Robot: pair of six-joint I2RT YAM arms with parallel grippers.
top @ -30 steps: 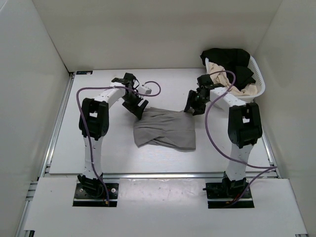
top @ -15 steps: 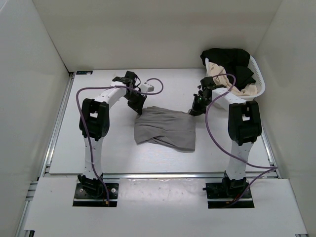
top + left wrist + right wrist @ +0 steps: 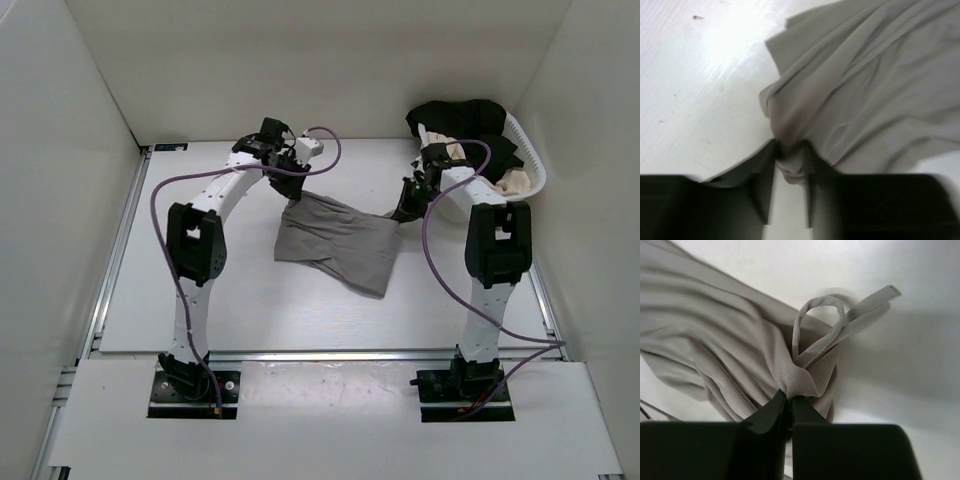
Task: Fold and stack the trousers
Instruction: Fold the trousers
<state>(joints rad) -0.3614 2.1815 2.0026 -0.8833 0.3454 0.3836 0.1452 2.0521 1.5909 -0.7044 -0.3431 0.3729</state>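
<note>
White table (image 3: 180, 260), trousers (image 3: 340, 243) gripped at far corners
Left gripper (image 3: 790, 152), right gripper (image 3: 788, 399) clamped on fabric; folding step, next likely carries far edge nearward

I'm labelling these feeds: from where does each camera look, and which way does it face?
Top external: above and behind the arms, looking down at the table, trousers and basket; both arms show.
Left wrist: behind the left fingers, facing along them to the trousers edge they pinch.
Right wrist: behind the right fingers, facing along them to the ribbed band they pinch.
Shared: all see the trousers.
</note>
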